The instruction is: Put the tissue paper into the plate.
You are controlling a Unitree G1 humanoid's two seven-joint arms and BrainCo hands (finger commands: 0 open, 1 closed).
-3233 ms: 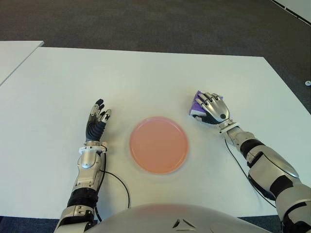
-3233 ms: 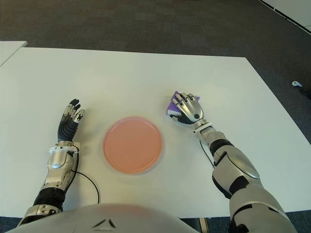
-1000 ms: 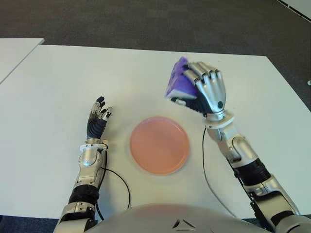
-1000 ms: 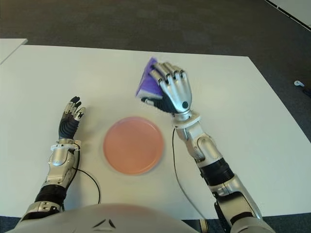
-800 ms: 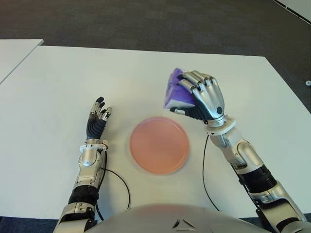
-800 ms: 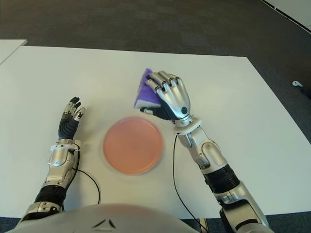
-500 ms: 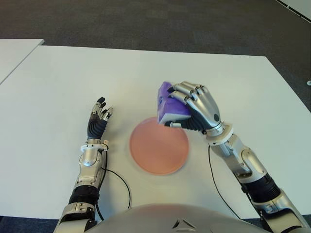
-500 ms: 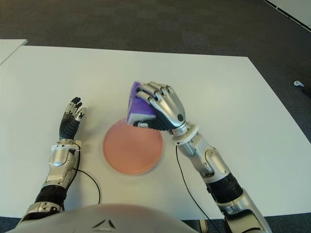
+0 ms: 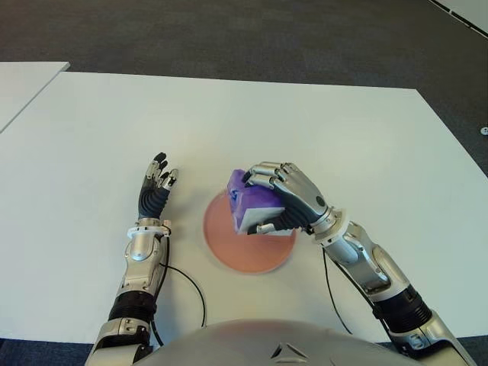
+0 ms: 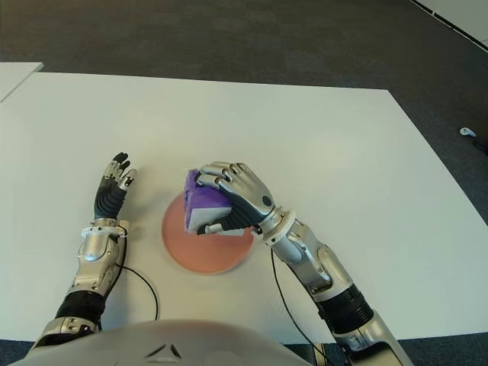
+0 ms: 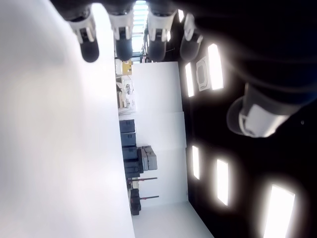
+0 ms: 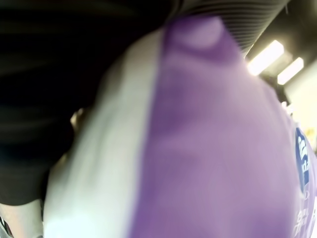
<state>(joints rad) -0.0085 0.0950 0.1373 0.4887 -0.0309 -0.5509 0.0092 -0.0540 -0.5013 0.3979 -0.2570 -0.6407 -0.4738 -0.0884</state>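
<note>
Now the right hand (image 9: pixel 293 200) had its fingers (image 9: pixel 263 177) clamped on the purple tissue pack (image 9: pixel 252 210), held over the pink plate (image 9: pixel 232 255). Left hand (image 9: pixel 153 188) lay beside plate's left on white surface (image 9: pixel 91 137), fingers straight, apart, w/ nothing.

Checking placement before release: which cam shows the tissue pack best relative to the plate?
Left eye view: the purple tissue pack sits in the right hand over the pink plate. Right eye view shows the same. Right wrist view shows only purple wrapper, no plate. Left wrist view shows neither.
</note>
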